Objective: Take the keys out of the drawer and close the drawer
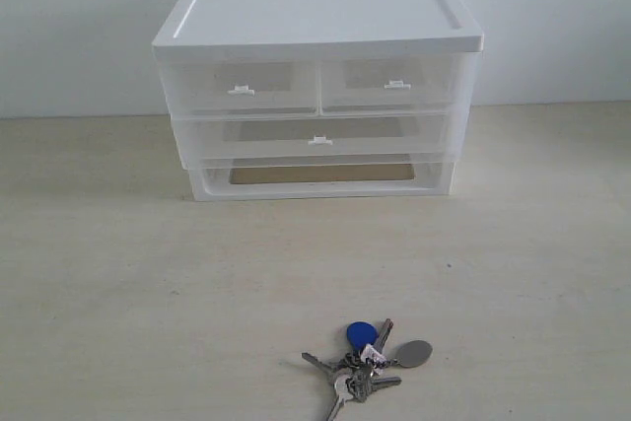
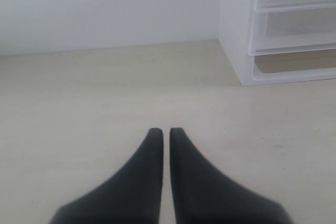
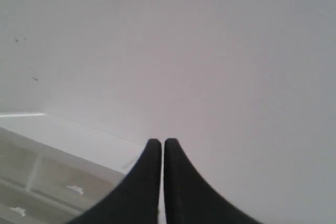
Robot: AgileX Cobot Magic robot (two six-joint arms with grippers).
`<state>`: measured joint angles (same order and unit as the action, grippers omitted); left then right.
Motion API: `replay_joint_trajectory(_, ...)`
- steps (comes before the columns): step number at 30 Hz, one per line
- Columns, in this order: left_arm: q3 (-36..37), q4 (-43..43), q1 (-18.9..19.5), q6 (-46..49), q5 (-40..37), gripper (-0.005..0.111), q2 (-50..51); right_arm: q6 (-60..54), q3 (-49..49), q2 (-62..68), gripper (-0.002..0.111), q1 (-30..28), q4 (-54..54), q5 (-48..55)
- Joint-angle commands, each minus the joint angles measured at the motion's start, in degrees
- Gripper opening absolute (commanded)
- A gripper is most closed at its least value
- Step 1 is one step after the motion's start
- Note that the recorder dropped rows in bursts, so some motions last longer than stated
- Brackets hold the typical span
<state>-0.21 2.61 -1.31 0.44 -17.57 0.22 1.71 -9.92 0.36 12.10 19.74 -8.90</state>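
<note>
The keys (image 1: 360, 362), silver on a ring with a round blue fob and a grey oval tag, lie on the table near its front edge in the exterior view. The wide translucent drawer (image 1: 317, 136) with its small white tab handle sits pushed in, level with the unit's front. No arm shows in the exterior view. My left gripper (image 2: 163, 131) is shut with nothing in it, low over bare table left of the drawer unit (image 2: 283, 24). My right gripper (image 3: 158, 142) is shut and empty, raised towards the wall, in front of the unit and to its right.
The white drawer unit (image 1: 315, 17) stands at the back of the table against a pale wall. It has two half-width drawers (image 1: 242, 86) on top and a frosted open-fronted base frame (image 1: 320, 176) below. Pale tabletop (image 1: 128, 273) lies in front.
</note>
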Motion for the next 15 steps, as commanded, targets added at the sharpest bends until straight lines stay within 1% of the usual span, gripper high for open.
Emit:
replay_joint_trajectory(1, 0.21, -0.41, 0.17, 0.16, -0.05, 0.004, -0.22, -18.85, 1.88, -0.36, 0.000, -3.83, -17.94, -0.22)
replay_joint_trajectory(5, 0.21, -0.41, 0.17, 0.16, -0.05, 0.004, -0.22, -19.78, 4.69, -0.36, 0.000, -5.03, -16.54, -3.25)
replay_joint_trajectory(8, 0.21, -0.41, 0.17, 0.16, -0.05, 0.004, -0.22, -18.59, 7.52, -0.36, 0.000, -5.89, -16.54, -3.48)
replay_joint_trajectory(12, 0.21, -0.41, 0.17, 0.16, -0.05, 0.004, -0.22, -11.07, 9.92, -0.36, 0.000, -6.90, -16.54, -3.26)
replay_joint_trajectory(15, 0.21, -0.41, 0.17, 0.16, -0.05, 0.004, -0.22, -3.99, 9.92, -0.36, 0.000, -7.07, -16.54, 3.90)
